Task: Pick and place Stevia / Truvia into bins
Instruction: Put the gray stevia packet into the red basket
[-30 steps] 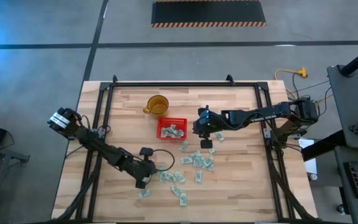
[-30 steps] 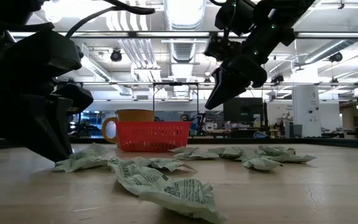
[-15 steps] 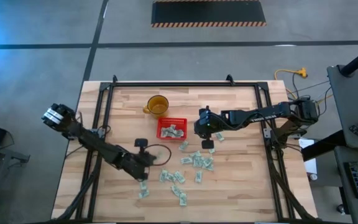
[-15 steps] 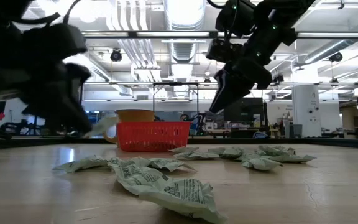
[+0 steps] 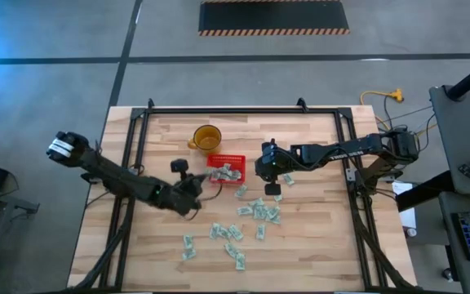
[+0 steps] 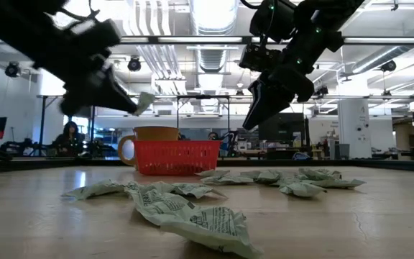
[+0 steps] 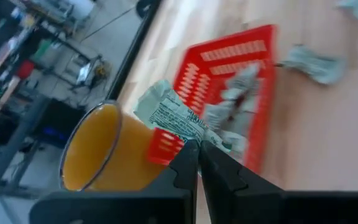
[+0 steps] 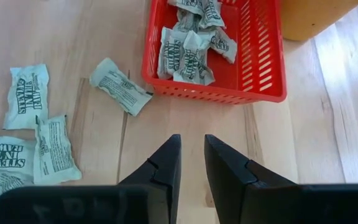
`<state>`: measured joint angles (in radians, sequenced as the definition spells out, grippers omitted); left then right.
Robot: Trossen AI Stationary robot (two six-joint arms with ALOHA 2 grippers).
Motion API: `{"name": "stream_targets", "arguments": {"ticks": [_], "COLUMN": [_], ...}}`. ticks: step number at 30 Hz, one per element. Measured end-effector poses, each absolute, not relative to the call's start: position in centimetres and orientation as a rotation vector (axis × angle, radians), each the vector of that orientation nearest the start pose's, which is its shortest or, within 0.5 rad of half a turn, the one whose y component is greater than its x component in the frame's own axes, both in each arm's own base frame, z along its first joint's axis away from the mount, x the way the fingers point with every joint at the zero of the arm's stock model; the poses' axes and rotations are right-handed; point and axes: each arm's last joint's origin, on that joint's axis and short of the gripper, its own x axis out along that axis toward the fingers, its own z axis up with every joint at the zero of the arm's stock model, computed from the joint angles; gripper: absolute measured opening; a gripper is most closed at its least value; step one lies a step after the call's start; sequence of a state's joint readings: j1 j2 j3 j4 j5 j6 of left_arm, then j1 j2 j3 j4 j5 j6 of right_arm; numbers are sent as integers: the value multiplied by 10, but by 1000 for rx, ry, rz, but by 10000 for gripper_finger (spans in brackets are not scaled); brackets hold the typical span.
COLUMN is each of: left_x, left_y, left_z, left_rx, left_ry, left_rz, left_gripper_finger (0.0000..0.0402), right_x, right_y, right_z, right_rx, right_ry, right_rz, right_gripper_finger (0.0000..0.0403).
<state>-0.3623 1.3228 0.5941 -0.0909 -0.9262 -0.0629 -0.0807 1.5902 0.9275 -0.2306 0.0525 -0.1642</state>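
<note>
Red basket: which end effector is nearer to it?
Left. The left end effector, holding a sachet, is at the basket's edge; the right end effector hangs empty off its other side.

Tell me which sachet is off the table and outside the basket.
The sachet pinched in the left gripper's fingers, raised near the red basket; the others lie on the table or inside.

even, bright overhead light falls on the desk (image 5: 317, 245), with short soft shadows. seen level across the desk, ceiling lamps (image 6: 210, 11) glare white, arms show as dark silhouettes, and the left hand (image 6: 124, 101) is smeared. the left wrist view is blurred in the background.
</note>
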Motion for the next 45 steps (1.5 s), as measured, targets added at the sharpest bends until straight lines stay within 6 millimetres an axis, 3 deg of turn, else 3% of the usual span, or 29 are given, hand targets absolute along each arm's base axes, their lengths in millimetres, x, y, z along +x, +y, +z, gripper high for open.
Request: {"name": "stream_targets", "arguments": {"ticks": [6,11,19,27,33,38,45], "left_x": [246,251,252,250,249,246,242], "left_y": [-29,-16,-17,-17,-21,-30,-38], "left_z": [179,176,175,169,172,177,182], "left_rx": [378,339,329,348,305,285,287], "left_ry": [659,671,680,707,693,688,662], "left_rz": [536,538,483,475,472,382,348], "left_gripper_finger": [0,0,7,95,141,148,148], "right_x": [314,314,314,313,292,280,278], "right_y": [-27,-27,-27,-27,-24,-24,-24], "right_z": [189,188,188,188,175,171,170], "right_rx": [-140,-140,-140,-127,22,146,228], "right_ry": [903,909,910,918,1170,1293,1300], "right_rz": [-50,-50,-50,-55,-88,-176,-292], "right_gripper_finger": [61,61,61,61,61,61,61]}}
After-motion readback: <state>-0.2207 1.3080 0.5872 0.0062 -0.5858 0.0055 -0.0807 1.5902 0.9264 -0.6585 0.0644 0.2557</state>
